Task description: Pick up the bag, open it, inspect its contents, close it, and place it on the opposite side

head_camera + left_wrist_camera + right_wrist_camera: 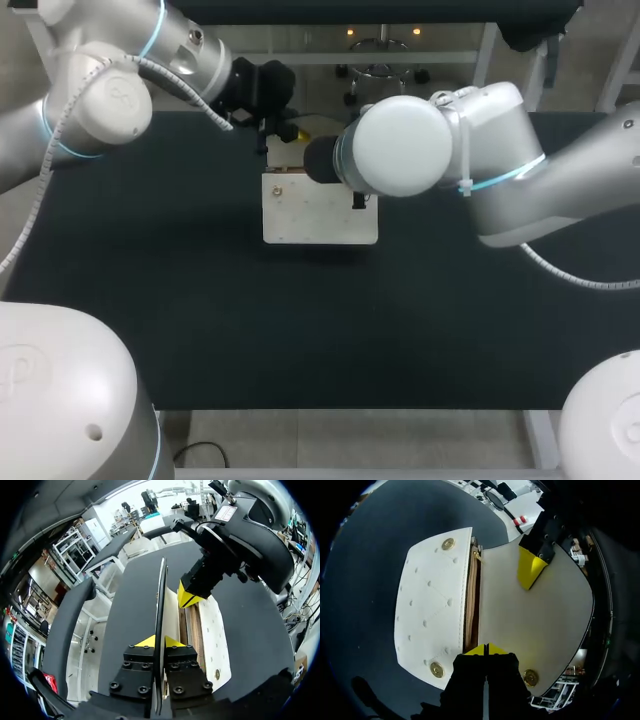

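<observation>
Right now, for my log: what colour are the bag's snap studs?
Gold snap studs on a white bag; right wrist view shows best.

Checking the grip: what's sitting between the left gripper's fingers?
The bag's flap, seen edge-on, pinched from both sides by the left gripper; the left wrist view shows it.

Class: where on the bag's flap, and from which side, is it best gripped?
Its free edge, from the side away from the body, where the left pincer has it. The flap is a thin sheet standing upright off the bag, so a finger fits each face.
</observation>
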Robot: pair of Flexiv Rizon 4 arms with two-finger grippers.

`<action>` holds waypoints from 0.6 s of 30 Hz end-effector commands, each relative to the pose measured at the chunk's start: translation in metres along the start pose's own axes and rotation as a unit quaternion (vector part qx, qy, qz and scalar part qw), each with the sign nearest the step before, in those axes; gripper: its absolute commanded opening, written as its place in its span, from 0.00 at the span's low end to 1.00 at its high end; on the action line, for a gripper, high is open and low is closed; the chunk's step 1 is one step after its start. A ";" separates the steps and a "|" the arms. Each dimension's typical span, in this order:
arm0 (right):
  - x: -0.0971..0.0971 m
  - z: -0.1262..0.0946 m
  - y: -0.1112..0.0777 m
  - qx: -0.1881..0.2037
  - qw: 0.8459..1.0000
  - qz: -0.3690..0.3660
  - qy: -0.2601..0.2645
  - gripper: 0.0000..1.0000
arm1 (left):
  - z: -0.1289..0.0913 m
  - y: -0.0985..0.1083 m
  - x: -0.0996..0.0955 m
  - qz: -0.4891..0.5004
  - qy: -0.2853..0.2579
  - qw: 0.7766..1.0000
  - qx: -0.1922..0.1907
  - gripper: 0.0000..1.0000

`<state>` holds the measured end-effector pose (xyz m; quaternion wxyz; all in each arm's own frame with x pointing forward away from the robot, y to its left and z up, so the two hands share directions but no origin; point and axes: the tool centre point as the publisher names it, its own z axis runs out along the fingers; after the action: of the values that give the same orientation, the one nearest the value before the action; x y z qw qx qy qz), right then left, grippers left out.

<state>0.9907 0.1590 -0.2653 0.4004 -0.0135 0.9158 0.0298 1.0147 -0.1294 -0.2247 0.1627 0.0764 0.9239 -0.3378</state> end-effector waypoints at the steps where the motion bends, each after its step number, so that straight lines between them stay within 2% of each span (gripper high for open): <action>1: 0.004 0.005 0.000 -0.002 1.000 0.001 0.003 0.00 | -0.002 0.000 0.002 -0.004 -0.005 1.000 0.002 0.00; 18: 0.023 -0.002 -0.003 -0.005 1.000 -0.002 0.006 0.00 | -0.006 -0.001 -0.002 -0.018 -0.019 1.000 0.011 0.00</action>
<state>0.9786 0.1585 -0.2792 0.3902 -0.0173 0.9200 0.0315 1.0168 -0.1272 -0.2201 0.1707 0.0556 0.9193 -0.3503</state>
